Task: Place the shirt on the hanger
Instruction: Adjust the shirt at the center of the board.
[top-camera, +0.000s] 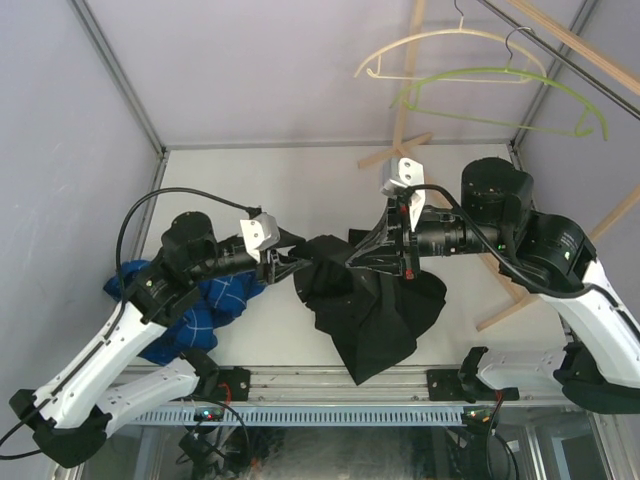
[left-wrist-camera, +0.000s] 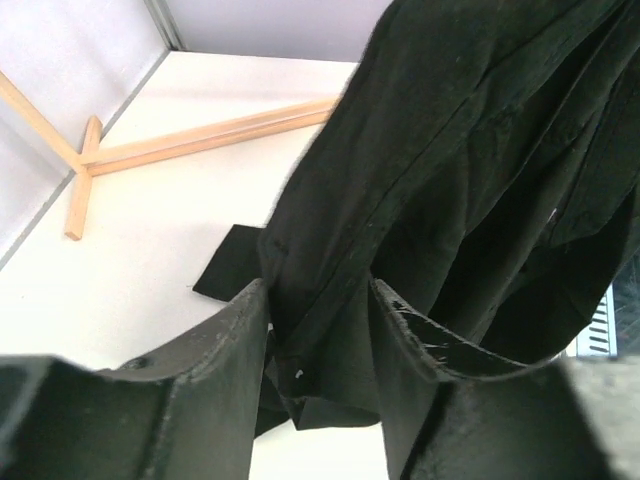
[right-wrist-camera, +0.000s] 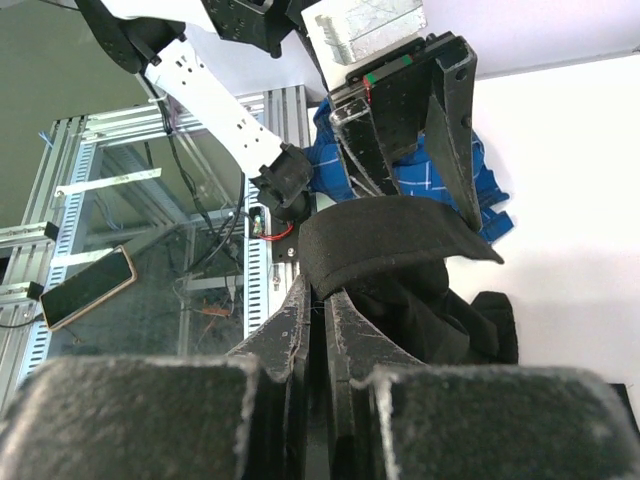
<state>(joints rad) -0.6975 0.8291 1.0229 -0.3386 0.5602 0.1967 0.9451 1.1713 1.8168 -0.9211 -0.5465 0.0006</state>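
Note:
The black shirt (top-camera: 372, 310) hangs between my two grippers over the middle of the table, its lower part pooled on the surface. My right gripper (top-camera: 388, 250) is shut on a thin edge of the shirt (right-wrist-camera: 390, 240), pinched at the fingertips (right-wrist-camera: 322, 292). My left gripper (top-camera: 292, 262) stands open at the shirt's left side. A seamed fold of the shirt (left-wrist-camera: 450, 150) with a small white button runs down between its two spread fingers (left-wrist-camera: 318, 315). The lime-green hanger (top-camera: 500, 92) hangs on the rail at the top right, well above and behind both grippers.
A cream hanger (top-camera: 450, 48) hangs beside the green one. A blue plaid shirt (top-camera: 215, 305) lies crumpled under the left arm. The wooden rack's feet (left-wrist-camera: 200, 135) lie on the table at the back right. The table's metal front rail (top-camera: 330, 412) runs along the near edge.

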